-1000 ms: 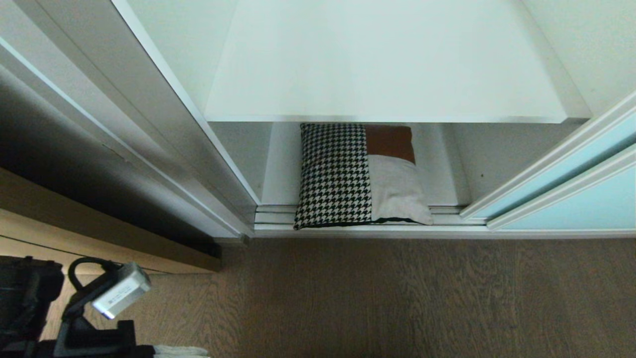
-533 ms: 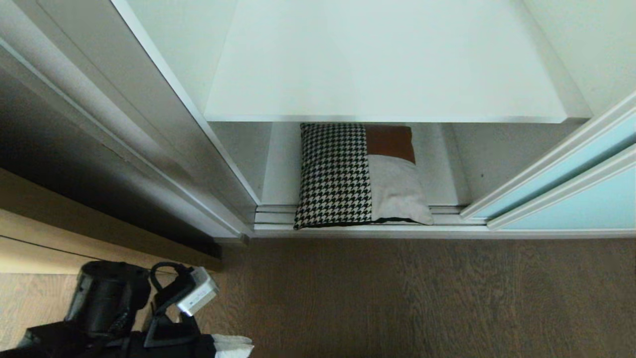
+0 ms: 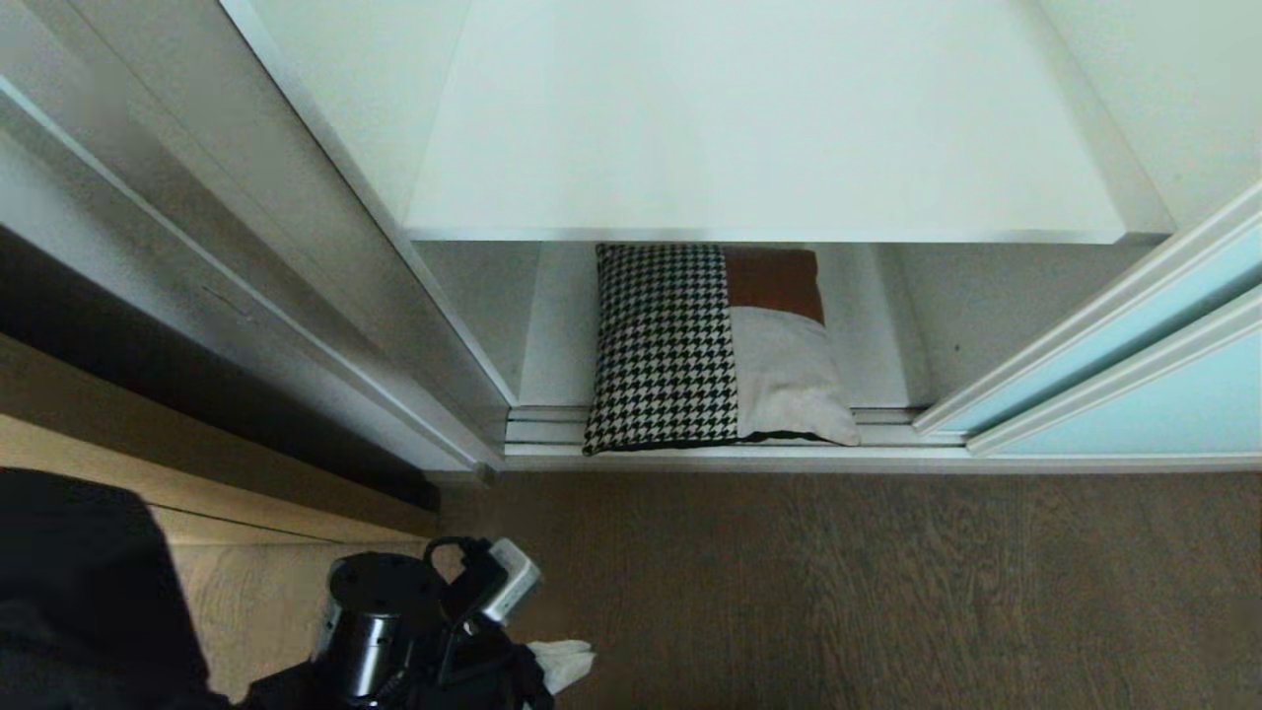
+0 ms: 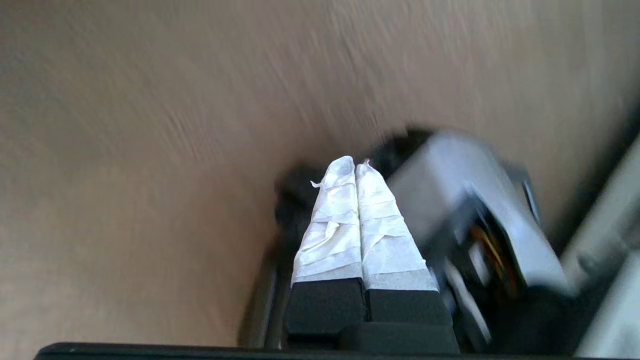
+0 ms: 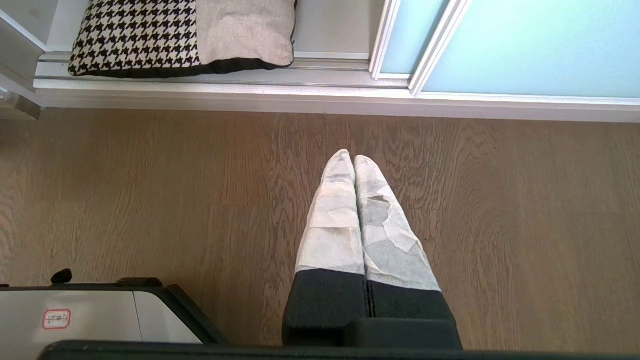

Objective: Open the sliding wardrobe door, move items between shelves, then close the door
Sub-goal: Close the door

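The patchwork cushion (image 3: 715, 345) lies on the lower white shelf (image 3: 873, 325), its front edge over the door track. It also shows in the right wrist view (image 5: 185, 35). Above it the upper shelf (image 3: 759, 128) is bare. The aqua sliding wardrobe door (image 3: 1163, 394) stands slid to the right, leaving the opening free. My left gripper (image 3: 562, 663) is low at the bottom left over the floor, well short of the cushion. Its taped fingers are pressed together and hold nothing (image 4: 355, 162). My right gripper (image 5: 354, 159) hangs shut and empty over the floor in front of the door (image 5: 525, 45).
Brown wooden floor (image 3: 838, 592) runs in front of the wardrobe. A light wooden cabinet front (image 3: 148, 473) and the wardrobe's grey side panel (image 3: 246, 247) stand at the left. A silver door track (image 3: 690, 456) edges the opening. My base's corner (image 5: 90, 310) is near the right gripper.
My left arm has swung to the right along the bottom of the head view, its shut gripper now nearer the middle. Cushion and door have not moved.
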Controlling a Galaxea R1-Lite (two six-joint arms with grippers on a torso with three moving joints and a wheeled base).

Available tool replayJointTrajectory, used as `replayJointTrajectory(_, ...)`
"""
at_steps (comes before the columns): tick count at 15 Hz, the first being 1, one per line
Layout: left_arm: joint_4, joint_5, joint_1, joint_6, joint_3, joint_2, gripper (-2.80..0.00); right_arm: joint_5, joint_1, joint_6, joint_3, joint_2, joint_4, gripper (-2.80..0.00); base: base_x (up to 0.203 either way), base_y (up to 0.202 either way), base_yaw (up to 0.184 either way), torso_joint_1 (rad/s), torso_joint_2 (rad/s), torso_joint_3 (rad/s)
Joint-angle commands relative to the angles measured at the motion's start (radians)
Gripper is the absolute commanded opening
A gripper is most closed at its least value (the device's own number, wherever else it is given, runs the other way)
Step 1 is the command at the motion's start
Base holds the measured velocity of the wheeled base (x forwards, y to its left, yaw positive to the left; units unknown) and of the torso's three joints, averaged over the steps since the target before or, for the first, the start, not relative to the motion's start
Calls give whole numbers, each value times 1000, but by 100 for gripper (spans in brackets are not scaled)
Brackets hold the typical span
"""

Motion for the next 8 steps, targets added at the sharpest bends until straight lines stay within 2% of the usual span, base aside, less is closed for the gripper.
replayJointTrajectory(1,-187,43,-21,-11,-13,161,-280,0,0,0,0,2,0,-280,0,0,0,0,0,0)
replayJointTrajectory(2,-222,58,-20,-14,-33,189,-280,0,0,0,0,2,0,-280,0,0,0,0,0,0)
replayJointTrajectory(5,-233,119,-4,-46,-163,260,-280,0,0,0,0,2,0,-280,0,0,0,0,0,0)
replayJointTrajectory(6,-231,127,-3,-52,-169,264,-280,0,0,0,0,2,0,-280,0,0,0,0,0,0)
replayJointTrajectory(8,-139,131,-1,-56,-256,262,-280,0,0,0,0,2,0,-280,0,0,0,0,0,0)
